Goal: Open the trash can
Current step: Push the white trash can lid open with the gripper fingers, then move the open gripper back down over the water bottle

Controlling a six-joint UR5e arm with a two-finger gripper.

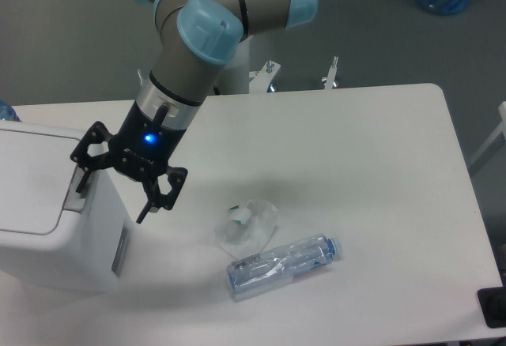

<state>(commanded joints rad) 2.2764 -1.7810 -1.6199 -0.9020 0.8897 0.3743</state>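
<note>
Here the trash can sits at the desk's left edge, lid down. The gripper, fingers spread and empty, has one finger over its grey push tab, probably lined up to press it. A crushed bottle lies mid-desk.

Place: you're looking at a robotics lab.
Evidence: arm mounted at a bare white table, grey floor.

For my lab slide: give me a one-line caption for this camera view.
Open gripper poised at the closed trash can's grey push tab, bottle lying nearby.
</note>
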